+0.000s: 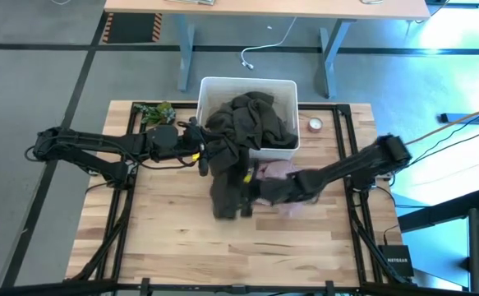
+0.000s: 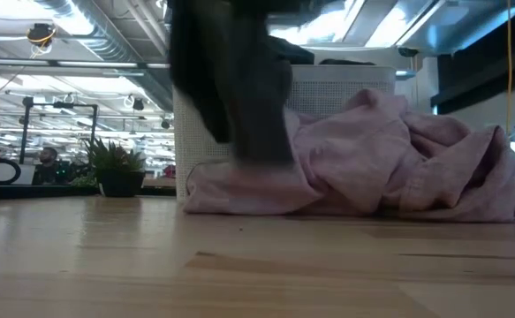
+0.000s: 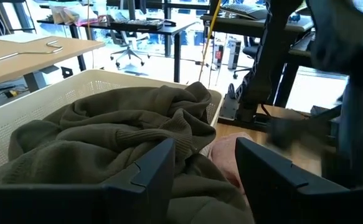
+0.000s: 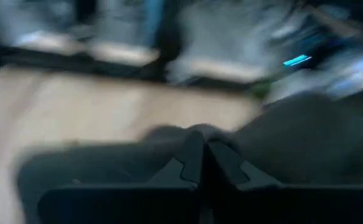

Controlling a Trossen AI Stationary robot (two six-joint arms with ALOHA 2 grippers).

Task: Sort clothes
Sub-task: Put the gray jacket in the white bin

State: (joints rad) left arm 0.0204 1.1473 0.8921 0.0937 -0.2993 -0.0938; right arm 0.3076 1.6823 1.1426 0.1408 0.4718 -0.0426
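A dark olive garment (image 1: 251, 119) fills the white bin (image 1: 223, 84) and spills over its near rim; it also shows in the left wrist view (image 3: 119, 124). My left gripper (image 3: 203, 168) is open just above this garment at the bin's near left side (image 1: 202, 152). My right gripper (image 1: 251, 191) is shut on a black garment (image 1: 227, 185), which hangs in the low view (image 2: 239, 79). A pale pink garment (image 2: 372, 159) lies bunched on the table in front of the bin, under my right arm (image 1: 276, 171). My right gripper pinches a bunch of the black garment (image 4: 169, 140) between its two shut fingers, coming level from the table's right side. The cloth hangs below the fingers, slack, and its lower end (image 2: 261, 150) reaches down to about the pink garment.
A small green plant (image 1: 155, 113) stands at the far left beside the bin. A small round roll (image 1: 315, 125) lies to the right of the bin. Bare wood (image 1: 173, 238) stretches across the table's near half.
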